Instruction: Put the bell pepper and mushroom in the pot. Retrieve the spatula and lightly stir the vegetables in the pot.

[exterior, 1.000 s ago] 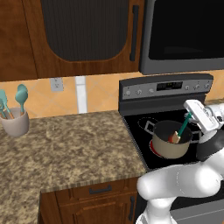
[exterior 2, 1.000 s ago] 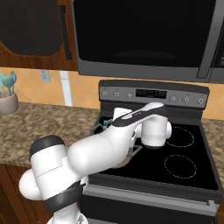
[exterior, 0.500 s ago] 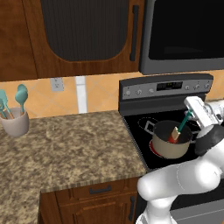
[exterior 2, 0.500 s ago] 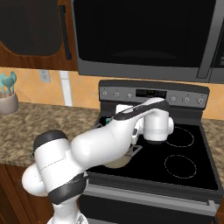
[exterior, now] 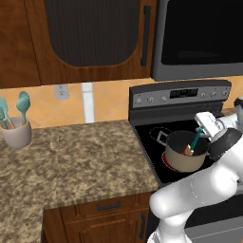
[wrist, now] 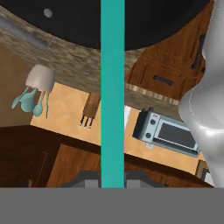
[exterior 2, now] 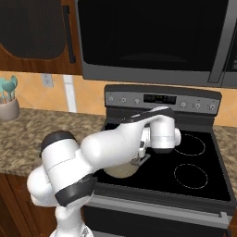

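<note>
The gripper (exterior: 205, 127) is clamped tight on the spatula (exterior: 195, 140), teal handle slanting down into the pot (exterior: 186, 152) on the stove's front-left burner; blade inside the pot; pepper showing beside it, mushroom hidden by the pot's wall, presumably in already; only the light stirring looks left.

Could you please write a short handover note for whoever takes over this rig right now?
Claw: shut on the spatula, teal handle up, blade down inside the pot.
Pot: on the stove's front left burner.
Bell pepper: in the pot. Mushroom: cannot tell from these views whether it is in the pot.
Done: spatula retrieved and lowered into the pot.
Left: stir lightly; check that the mushroom is inside too.
</note>
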